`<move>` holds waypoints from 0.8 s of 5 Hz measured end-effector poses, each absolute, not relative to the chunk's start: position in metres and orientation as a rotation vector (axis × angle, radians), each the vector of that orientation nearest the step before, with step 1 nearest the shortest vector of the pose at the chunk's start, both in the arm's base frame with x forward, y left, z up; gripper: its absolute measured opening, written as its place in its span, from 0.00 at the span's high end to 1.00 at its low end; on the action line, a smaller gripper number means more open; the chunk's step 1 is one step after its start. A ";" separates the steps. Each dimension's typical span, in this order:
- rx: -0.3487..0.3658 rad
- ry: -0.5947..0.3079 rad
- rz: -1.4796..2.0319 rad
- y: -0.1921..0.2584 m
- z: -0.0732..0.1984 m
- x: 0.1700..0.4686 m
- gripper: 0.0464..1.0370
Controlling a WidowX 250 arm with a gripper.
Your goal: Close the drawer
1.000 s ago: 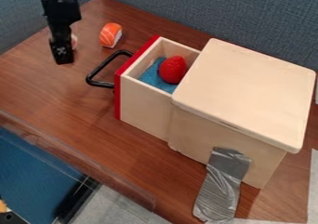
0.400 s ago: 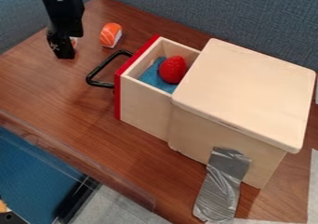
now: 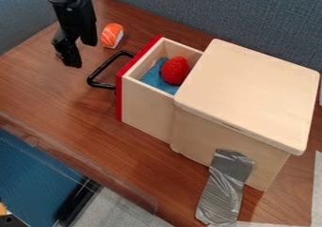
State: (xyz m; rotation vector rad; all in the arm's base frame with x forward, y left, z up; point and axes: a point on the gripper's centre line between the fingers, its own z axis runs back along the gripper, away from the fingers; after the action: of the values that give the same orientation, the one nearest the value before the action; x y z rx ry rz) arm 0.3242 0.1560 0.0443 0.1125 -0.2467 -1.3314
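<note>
The black gripper (image 3: 70, 61) hangs at the upper left, to the left of the drawer's black handle (image 3: 100, 78) and apart from it. The wooden drawer (image 3: 146, 104) with a red front stands pulled out from the left side of the wooden box (image 3: 246, 96). Inside the drawer a red strawberry (image 3: 175, 70) lies on a blue cloth (image 3: 154, 76).
An orange and white sushi piece (image 3: 112, 36) lies behind the handle, right of the arm. Grey tape (image 3: 225, 188) holds the box's near side to the brown table (image 3: 82, 127). Blue-grey partition walls (image 3: 207, 9) rise behind the table.
The gripper has moved a little to the right, closer to the handle, and its pose has turned. Drawer, strawberry and box have stayed where they were.
</note>
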 end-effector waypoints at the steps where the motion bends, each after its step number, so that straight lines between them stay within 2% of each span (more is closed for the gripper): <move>1: 0.106 -0.218 -1.358 0.148 0.039 0.322 0.04; 4: 0.066 -0.185 -1.402 0.122 0.031 0.321 0.04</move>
State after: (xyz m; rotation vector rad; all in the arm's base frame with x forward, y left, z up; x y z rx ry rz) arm 0.3214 0.1222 0.0307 0.0660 -0.1851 -1.4023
